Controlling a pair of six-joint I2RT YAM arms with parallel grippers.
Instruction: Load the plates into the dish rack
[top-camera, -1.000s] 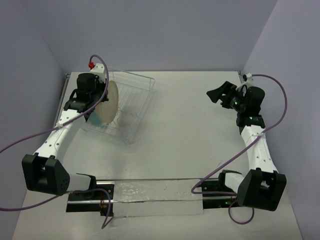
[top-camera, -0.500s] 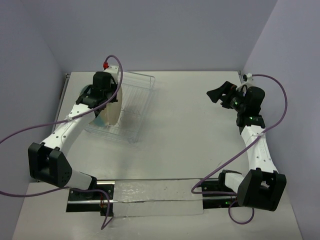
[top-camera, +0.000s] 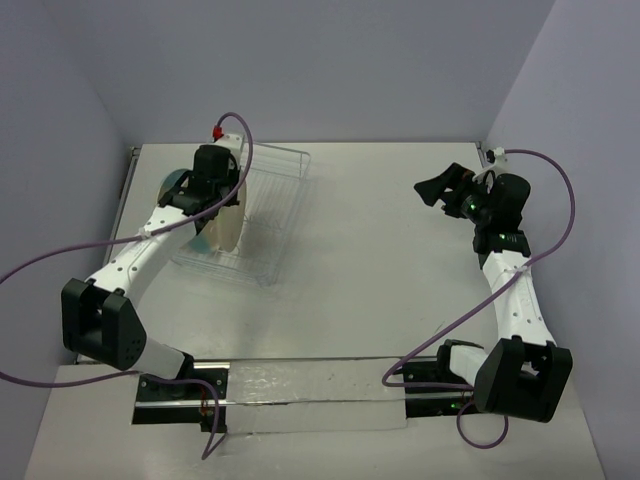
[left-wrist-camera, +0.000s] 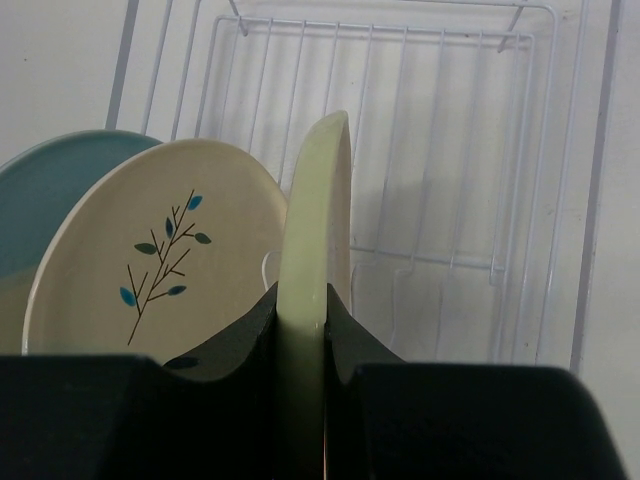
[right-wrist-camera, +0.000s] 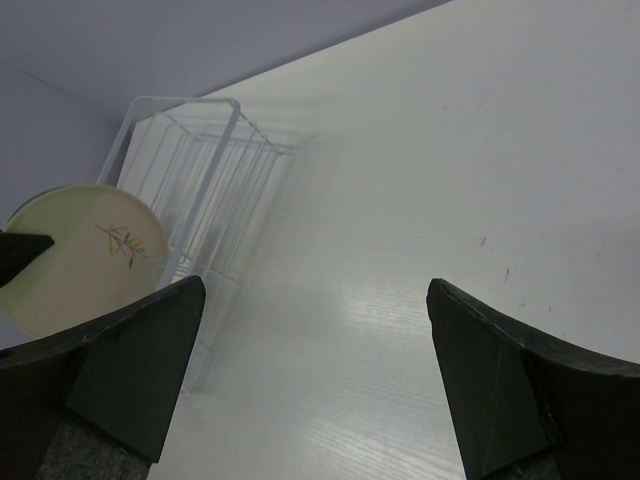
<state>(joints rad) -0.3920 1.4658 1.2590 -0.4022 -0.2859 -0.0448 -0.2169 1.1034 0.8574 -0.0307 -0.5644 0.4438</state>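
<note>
I held the pale-green plate (left-wrist-camera: 318, 200) upright, left gripper (left-wrist-camera: 303, 300) clamped on its rim, to slot it into the dish rack (left-wrist-camera: 450, 150) beside two standing plates (left-wrist-camera: 150, 250); right gripper (right-wrist-camera: 315, 345) gaped wide, idle.

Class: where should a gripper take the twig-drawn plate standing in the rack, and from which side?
Probably its upper rim, from above: the twig plate stands on edge in the dish rack, with a blue plate and the green plate flanking its faces.

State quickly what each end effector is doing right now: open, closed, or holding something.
Left end effector: closed on the rim of the pale-green plate, which it holds upright.
Right end effector: open, holding nothing.
</note>
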